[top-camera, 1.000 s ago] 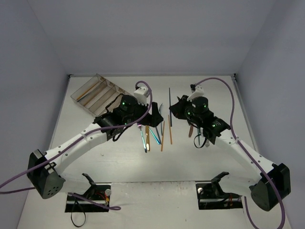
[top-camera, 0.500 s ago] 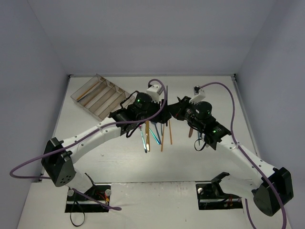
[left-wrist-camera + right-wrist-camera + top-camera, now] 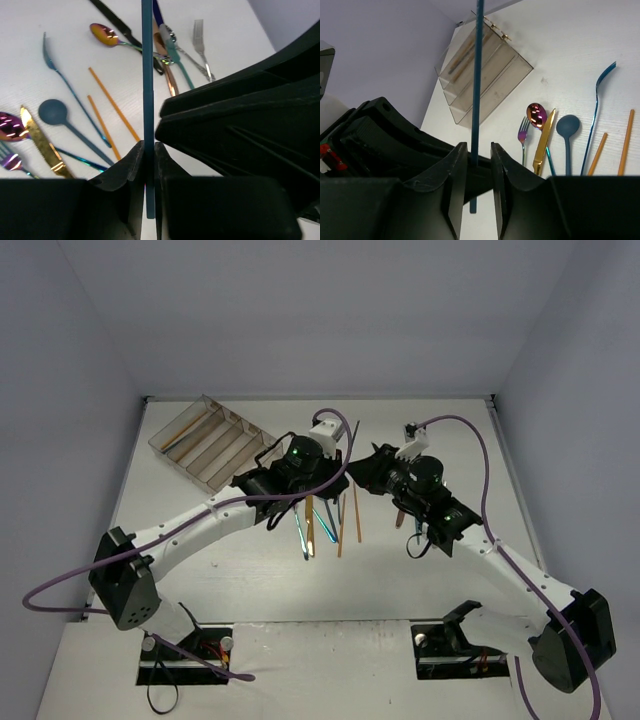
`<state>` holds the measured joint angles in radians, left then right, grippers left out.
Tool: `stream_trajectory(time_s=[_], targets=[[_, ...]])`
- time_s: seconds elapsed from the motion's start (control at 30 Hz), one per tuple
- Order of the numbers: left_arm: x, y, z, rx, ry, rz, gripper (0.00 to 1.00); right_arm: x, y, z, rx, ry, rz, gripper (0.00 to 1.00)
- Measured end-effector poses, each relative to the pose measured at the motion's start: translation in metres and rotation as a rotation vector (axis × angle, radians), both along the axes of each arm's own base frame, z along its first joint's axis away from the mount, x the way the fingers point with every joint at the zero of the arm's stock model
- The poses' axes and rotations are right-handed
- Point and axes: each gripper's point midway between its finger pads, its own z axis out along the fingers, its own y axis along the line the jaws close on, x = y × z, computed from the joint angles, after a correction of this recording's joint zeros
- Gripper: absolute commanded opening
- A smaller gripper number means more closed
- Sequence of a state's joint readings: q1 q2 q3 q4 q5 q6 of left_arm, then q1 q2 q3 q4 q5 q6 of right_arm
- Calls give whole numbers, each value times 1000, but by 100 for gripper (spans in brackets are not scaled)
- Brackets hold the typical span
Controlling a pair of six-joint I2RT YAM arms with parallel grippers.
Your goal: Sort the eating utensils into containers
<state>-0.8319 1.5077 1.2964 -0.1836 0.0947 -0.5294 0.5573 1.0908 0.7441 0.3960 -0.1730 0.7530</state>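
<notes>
A blue chopstick is clamped in the left end effector, above the surface. The right end effector is parted slightly around it. The tray is set at the far-left corner.

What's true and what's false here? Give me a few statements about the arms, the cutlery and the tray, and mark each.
1. The left arm's jaws are shut on a thin dark blue stick. True.
2. The right arm's jaws grip a silver fork. False: that same stick stands between them, with gaps either side.
3. The clear plastic divided tray is empty. False: thin utensils lie in some compartments.
4. A gold knife lies flat on the white table beside a round dark blue spoon. True.
</notes>
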Motion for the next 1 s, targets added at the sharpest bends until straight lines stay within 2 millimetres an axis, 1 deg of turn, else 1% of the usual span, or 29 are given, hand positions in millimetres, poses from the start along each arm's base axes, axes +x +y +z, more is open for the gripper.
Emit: stream_trajectory(time_s=[0.1, 0.2, 0.33, 0.43, 0.53, 0.63, 0.73, 0.8, 0.9, 1.0], targets=[[7, 14, -6, 52, -12, 37, 0, -1, -2, -8, -21, 4, 0, 37], [18, 38, -9, 92, -22, 89, 0, -1, -5, -16, -55, 12, -5, 39], [41, 91, -10, 148, -44, 171, 0, 1, -13, -26, -124, 13, -28, 40], [70, 164, -4, 237, -98, 286, 0, 2, -24, -32, -195, 9, -50, 40], [92, 228, 0, 363, -158, 375, 0, 1, -31, -35, -247, -3, -52, 40], [112, 286, -3, 520, -163, 433, 0, -1, -34, -41, -293, -9, -39, 40], [138, 326, -5, 642, -171, 432, 0, -3, -35, -46, -329, -13, -17, 40], [154, 355, -10, 702, -166, 430, 0, -4, -34, -49, -346, -15, 3, 40], [177, 397, -24, 787, -155, 412, 2, -6, -32, -54, -367, -15, 31, 40], [197, 436, -46, 863, -127, 383, 2, -8, -31, -58, -384, -14, 56, 40]])
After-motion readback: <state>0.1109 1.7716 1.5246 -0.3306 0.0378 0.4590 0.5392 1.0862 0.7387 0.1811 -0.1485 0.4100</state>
